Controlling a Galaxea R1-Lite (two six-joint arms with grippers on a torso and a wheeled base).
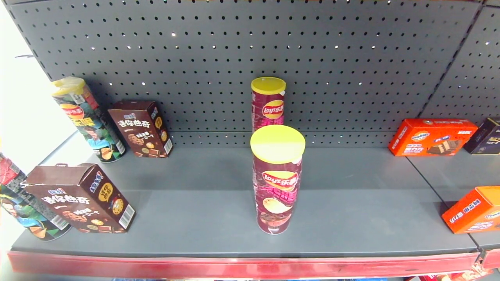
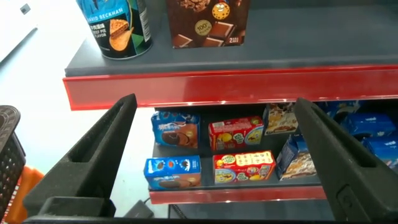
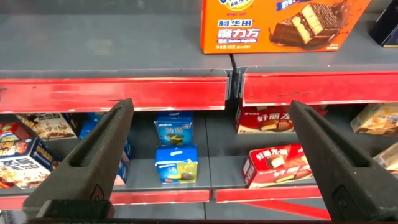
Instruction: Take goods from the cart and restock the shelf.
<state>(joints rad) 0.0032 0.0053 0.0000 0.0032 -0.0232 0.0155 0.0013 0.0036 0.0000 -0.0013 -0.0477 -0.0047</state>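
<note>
Standing upright mid-shelf, the maroon cardboard crisp tube with yellow plastic lid (image 1: 277,183) sits before its twin (image 1: 268,103) on the grey metal shelf (image 1: 351,210). Your left gripper (image 2: 214,107) and right gripper (image 3: 211,107) hang spread, empty, facing its red front edge (image 2: 236,84); likely you're between placements, so fetch more from the cart.

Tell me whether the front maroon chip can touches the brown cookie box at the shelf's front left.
Apart. The head view shows a wide stretch of bare grey shelf between the maroon chip can and the brown cookie box.
</note>
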